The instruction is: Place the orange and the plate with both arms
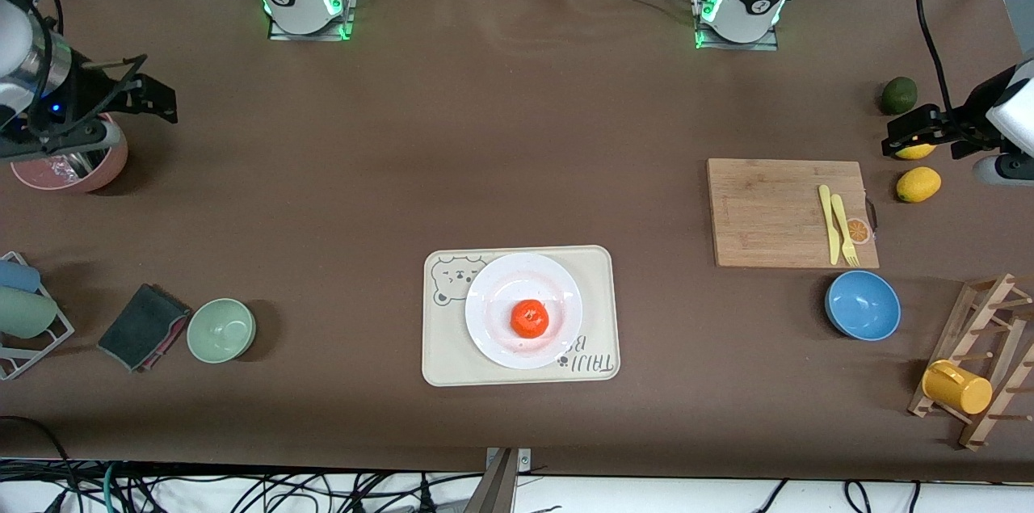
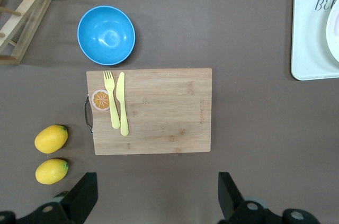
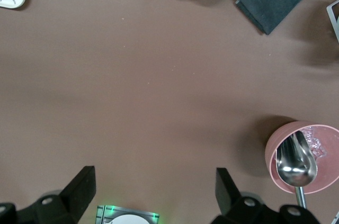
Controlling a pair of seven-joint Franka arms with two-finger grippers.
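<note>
Left gripper [image 2: 153, 203] fingers spread wide, empty, over bare table by the lemons [image 2: 51, 139], right gripper [image 3: 151, 200] spread wide, empty, above the pink bowl [image 1: 77, 166], left arm waiting, right arm moving, orange [image 1: 529, 318] dimple up on the white plate [image 1: 493, 295], plate flat on the bear tray [image 1: 594, 271]

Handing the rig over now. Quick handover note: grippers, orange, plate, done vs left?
Left gripper: open, empty, up over the lemons at its end of the table.
Right gripper: open, empty, up beside the pink bowl.
Orange sits on the plate; plate sits on the bear tray mid-table.
Done: both look placed.
Left: nothing obvious; left arm waits, right arm is moving.
</note>
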